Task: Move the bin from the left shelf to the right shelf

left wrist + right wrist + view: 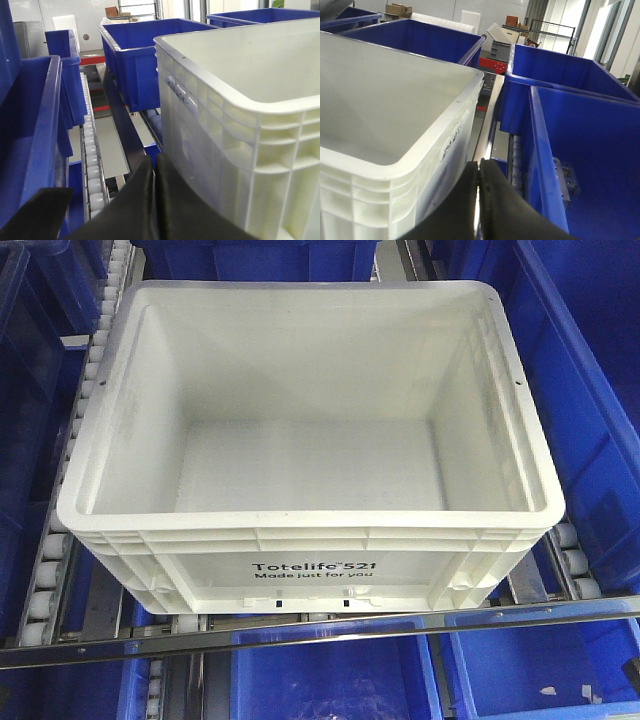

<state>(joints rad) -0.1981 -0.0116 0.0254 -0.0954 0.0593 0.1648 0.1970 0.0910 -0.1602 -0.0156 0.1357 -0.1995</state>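
The empty white bin, with black "Totelife 521" print on its front wall, sits on the roller shelf in the middle of the front view. A sliver of my right gripper shows at the lower right edge of that view. In the left wrist view my left gripper is shut with nothing in it. It is low beside the bin's ribbed left wall, over the gap to the roller track. In the right wrist view my right gripper is likewise shut and empty, close beside the bin's right wall.
Blue bins crowd every side: right, below front, left, behind and beside the right gripper. A metal rail crosses in front of the white bin. Only narrow gaps separate it from its neighbours.
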